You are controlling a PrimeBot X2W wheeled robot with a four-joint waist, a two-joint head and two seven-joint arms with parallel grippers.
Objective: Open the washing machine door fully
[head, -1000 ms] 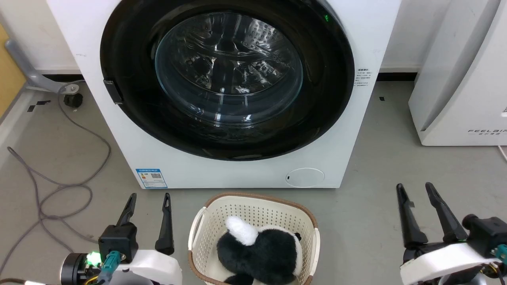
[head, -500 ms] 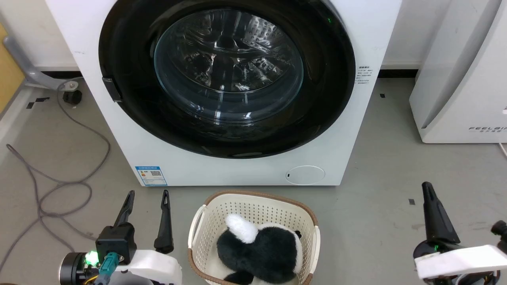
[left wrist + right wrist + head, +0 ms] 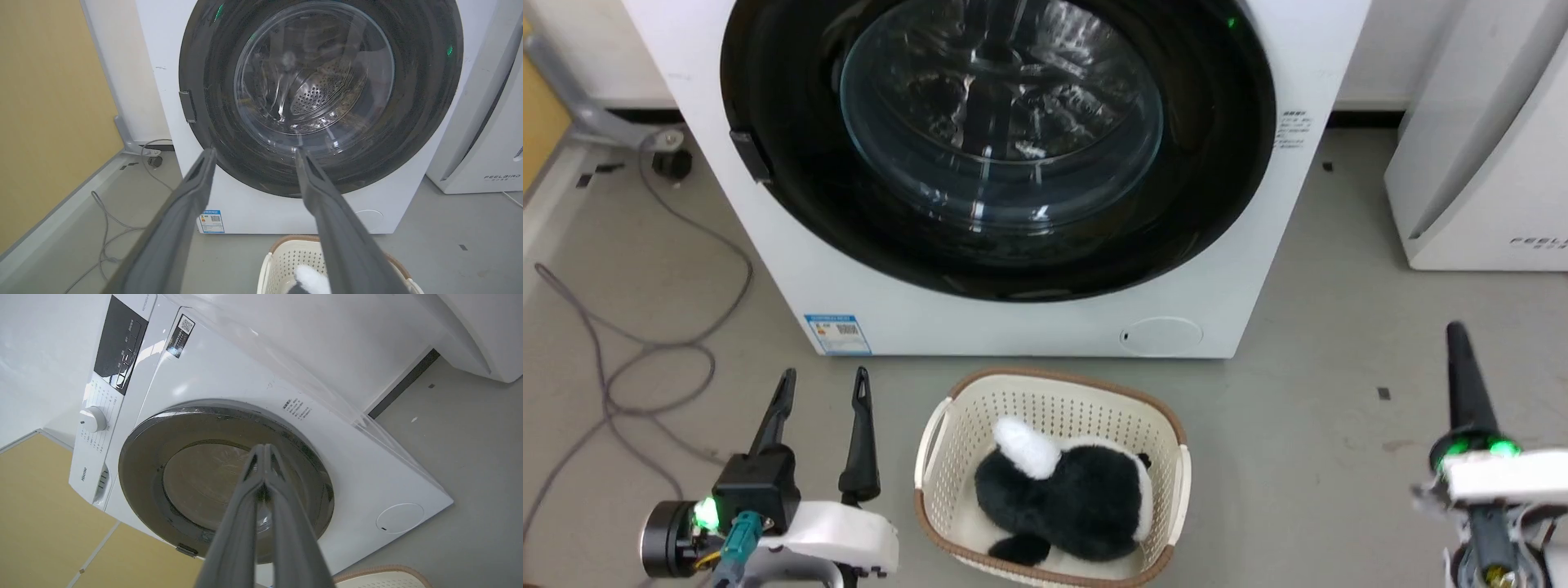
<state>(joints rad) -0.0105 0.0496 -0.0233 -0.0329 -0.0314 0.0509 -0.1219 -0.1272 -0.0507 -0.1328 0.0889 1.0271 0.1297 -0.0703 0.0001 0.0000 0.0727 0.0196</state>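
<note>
The washing machine door (image 3: 1001, 131), a glossy black disc with a clear glass bowl at its centre, lies closed and flush against the front of the white washing machine (image 3: 1029, 327). A small dark latch (image 3: 750, 155) sits on the door's left rim, and a green light (image 3: 1231, 22) glows near its upper right. Through the glass the perforated steel drum shows. On the machine's lower front are a blue label sticker (image 3: 837, 333) at the left corner and a round white cover (image 3: 1161, 335) towards the right.

On the grey floor (image 3: 1323, 343), just in front of the machine's base, stands a cream laundry basket (image 3: 1045, 392) with a brown rim, holding a black-and-white plush toy (image 3: 1066, 494). Left of the basket the left gripper (image 3: 823, 377) hovers with its fingers spread wide and nothing between them. Well to the right, the right gripper (image 3: 1456, 335) has its fingers pressed together, empty, clear of the door. A grey cable (image 3: 645, 359) loops along the floor's left side, and a white appliance (image 3: 1478, 163) stands at the right.
</note>
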